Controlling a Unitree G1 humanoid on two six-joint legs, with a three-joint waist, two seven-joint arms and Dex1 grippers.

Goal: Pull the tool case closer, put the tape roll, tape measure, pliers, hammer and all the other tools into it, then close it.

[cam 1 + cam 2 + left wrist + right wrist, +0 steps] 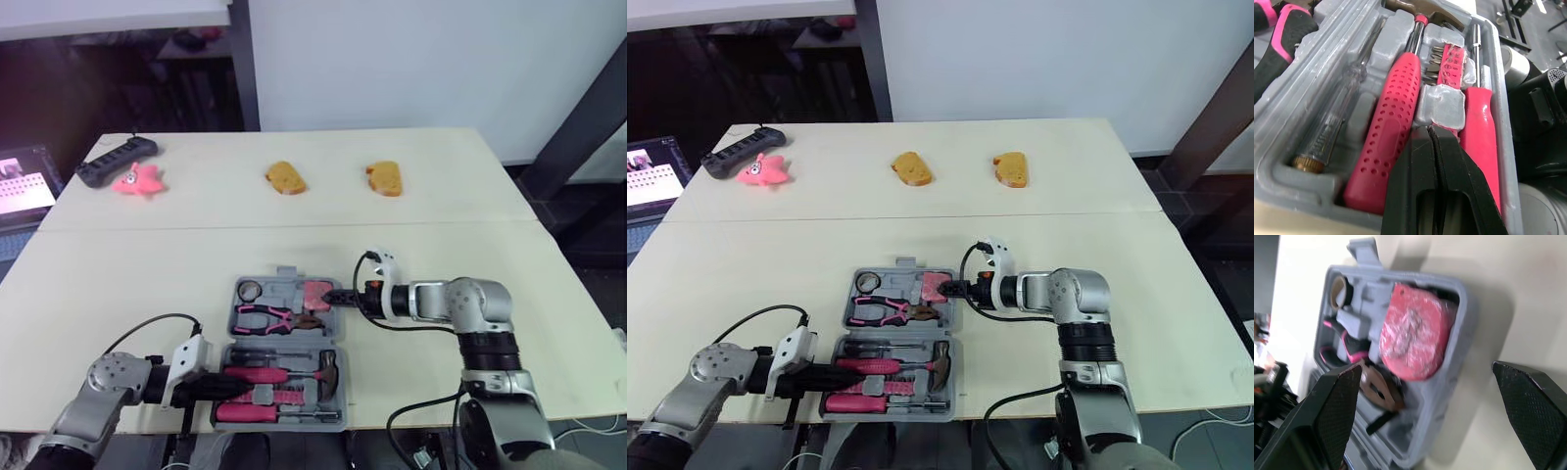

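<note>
Right gripper (337, 296) spread wide, empty, just beside tape measure (315, 291) in tool case (285, 273). Left gripper (1429, 130) pinched closed, empty. Press tape measure flush; withdraw both grippers before folding case.

Closed left pincer (1431, 132) sits between hammer (1391, 122) and screwdriver (1480, 127) in tool case (1283, 166)

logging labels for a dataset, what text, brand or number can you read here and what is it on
No text, brand or number can be read.
Tape measure in the tool case: its pink face is scuffed, and any print on it is too blurred to read.
Bit holder: no legible marking.
Laptop screen beside the table: its lit content is too small to read.
</note>
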